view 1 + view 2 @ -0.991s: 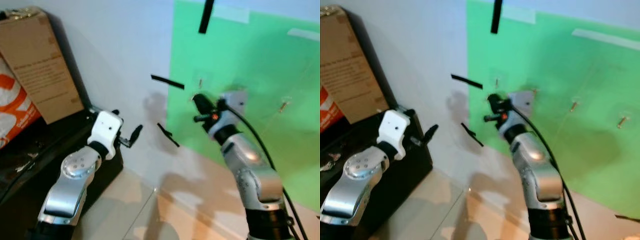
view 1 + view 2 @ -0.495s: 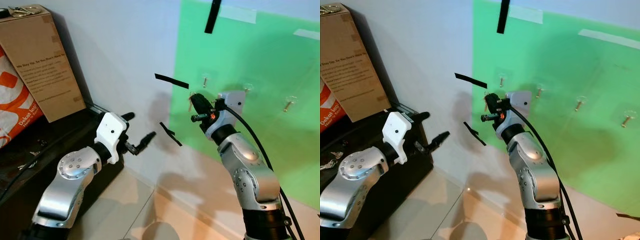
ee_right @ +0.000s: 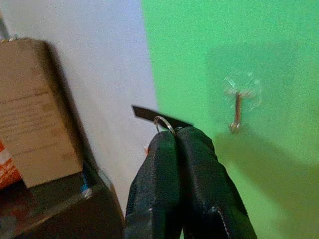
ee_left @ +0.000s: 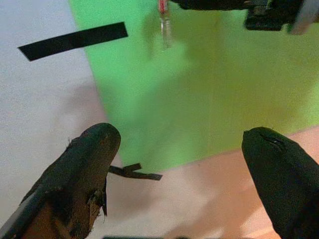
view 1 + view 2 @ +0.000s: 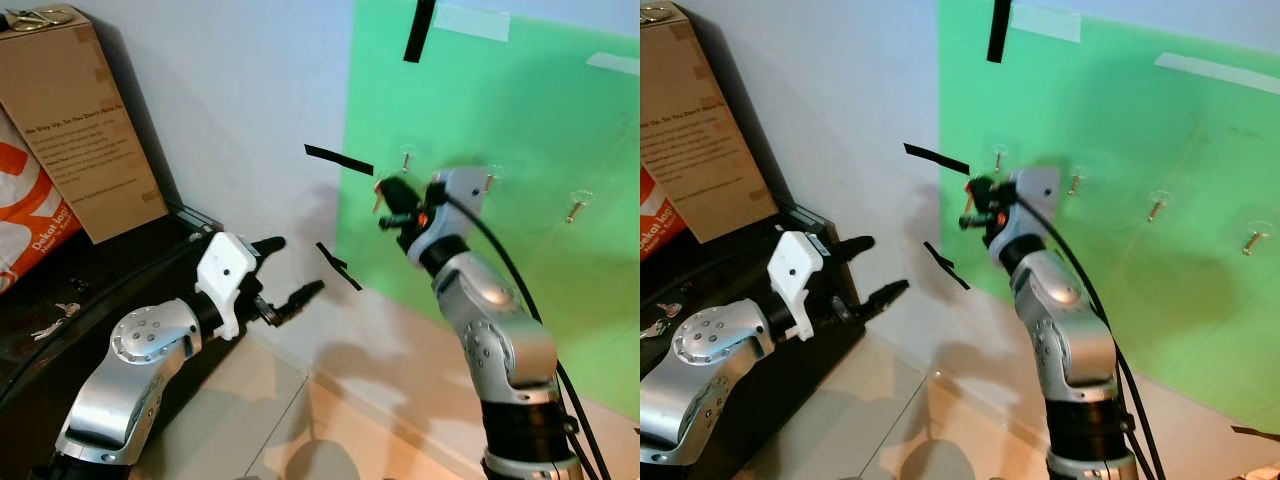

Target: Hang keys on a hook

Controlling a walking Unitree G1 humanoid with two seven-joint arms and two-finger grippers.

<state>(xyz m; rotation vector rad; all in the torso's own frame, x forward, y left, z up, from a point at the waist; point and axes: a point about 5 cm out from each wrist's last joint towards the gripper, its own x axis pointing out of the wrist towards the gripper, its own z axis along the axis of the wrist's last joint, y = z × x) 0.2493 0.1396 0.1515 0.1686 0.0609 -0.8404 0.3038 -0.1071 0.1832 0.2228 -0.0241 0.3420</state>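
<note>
While the left gripper [image 5: 290, 270] idles with fingers spread, the right gripper [image 3: 174, 137] pinches the keys' [image 5: 378, 196] thin ring, light, rigid and slippery, just beside the hook [image 3: 236, 112].

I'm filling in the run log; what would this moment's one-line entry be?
right gripper: shut on key ring, raised near leftmost hook on green sheet | left gripper: open, idle | keys: not hung

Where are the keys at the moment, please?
The right gripper pinches the keys by their ring, raised before the green sheet, just below and left of its leftmost hook.
</note>
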